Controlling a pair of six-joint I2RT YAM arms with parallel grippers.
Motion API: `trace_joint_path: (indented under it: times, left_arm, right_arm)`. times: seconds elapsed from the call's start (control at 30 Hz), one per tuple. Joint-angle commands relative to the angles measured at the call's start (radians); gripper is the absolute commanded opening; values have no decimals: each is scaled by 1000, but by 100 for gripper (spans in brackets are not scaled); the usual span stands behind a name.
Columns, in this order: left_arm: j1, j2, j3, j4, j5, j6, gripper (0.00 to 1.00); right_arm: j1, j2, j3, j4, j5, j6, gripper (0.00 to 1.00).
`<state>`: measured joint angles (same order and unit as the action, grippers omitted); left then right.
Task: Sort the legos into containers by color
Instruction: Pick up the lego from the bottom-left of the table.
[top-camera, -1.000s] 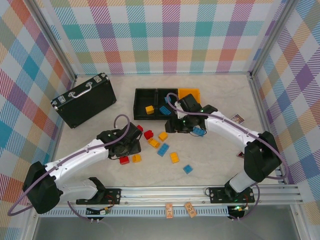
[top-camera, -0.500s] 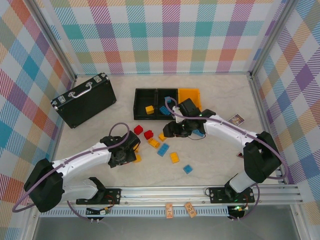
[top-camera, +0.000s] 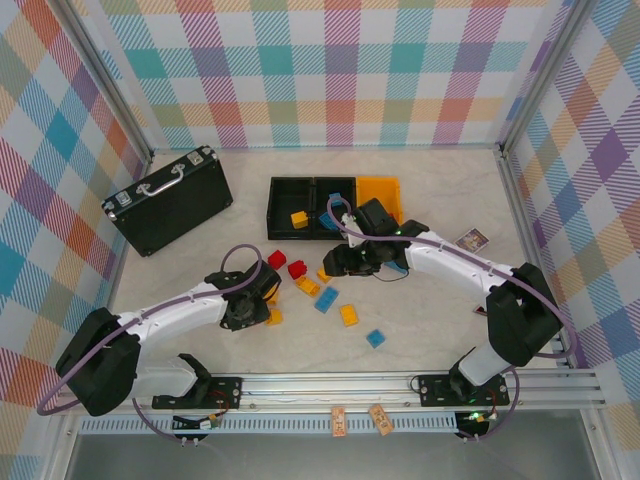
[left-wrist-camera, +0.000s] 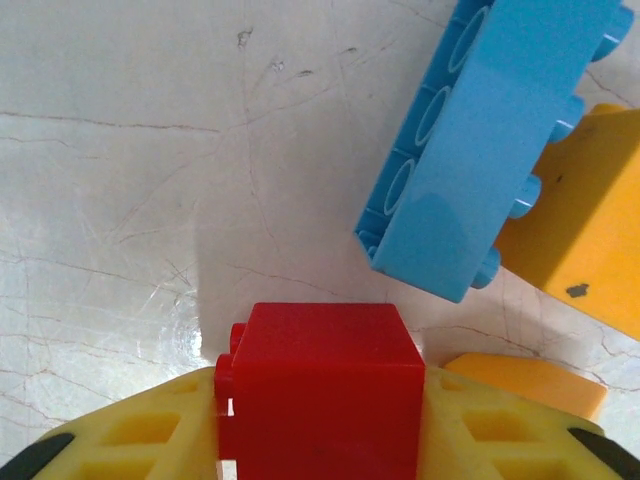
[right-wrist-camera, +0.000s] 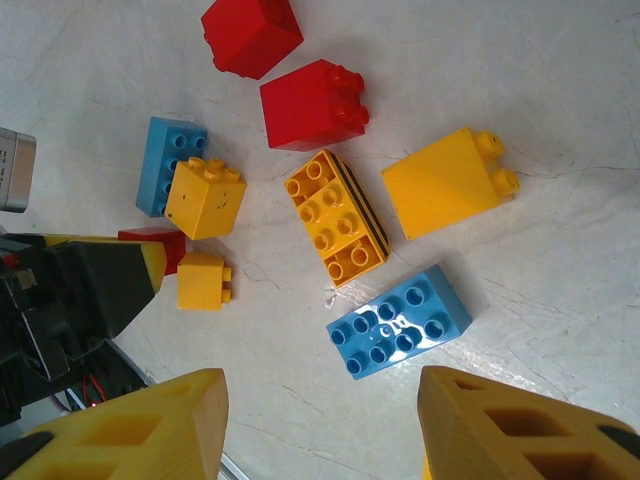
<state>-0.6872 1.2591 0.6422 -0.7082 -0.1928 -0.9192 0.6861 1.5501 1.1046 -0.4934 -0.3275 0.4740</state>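
My left gripper (left-wrist-camera: 320, 400) is shut on a red lego (left-wrist-camera: 320, 385) that rests on the table, its yellow fingers (left-wrist-camera: 150, 430) pressed against both sides. A blue lego (left-wrist-camera: 490, 150) and an orange one (left-wrist-camera: 580, 230) lie just beyond it. From above, the left gripper (top-camera: 256, 306) is at the near-left side of the pile. My right gripper (right-wrist-camera: 320, 410) hangs open over a blue lego (right-wrist-camera: 400, 320), with orange (right-wrist-camera: 335, 218) and red legos (right-wrist-camera: 312, 105) past it. The containers stand in a row: two black bins (top-camera: 290, 192) (top-camera: 335, 190) and an orange one (top-camera: 380, 188).
A larger black case (top-camera: 170, 198) lies at the back left. Loose legos are scattered mid-table, among them an orange one (top-camera: 348, 315) and a blue one (top-camera: 375, 338). An orange lego (top-camera: 299, 219) sits in the left black bin. A small card (top-camera: 472, 239) lies at the right.
My left gripper has come down toward the near side onto the red lego and closed on it. The right gripper has shifted a little left over the pile, still open.
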Motion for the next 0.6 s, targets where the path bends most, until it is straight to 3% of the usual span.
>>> trace_joint_path:
  times: [0.0, 0.13, 0.57]
  left_arm:
    - [20, 28, -32, 20, 26, 16, 36]
    - [21, 30, -20, 11, 25, 31, 27]
    - [21, 4, 231, -152, -1, 146, 27]
  right_arm:
    - [9, -15, -18, 11, 10, 13, 53]
    - [9, -21, -20, 11, 18, 15, 53]
    - [-1, -81, -47, 37, 45, 48, 53]
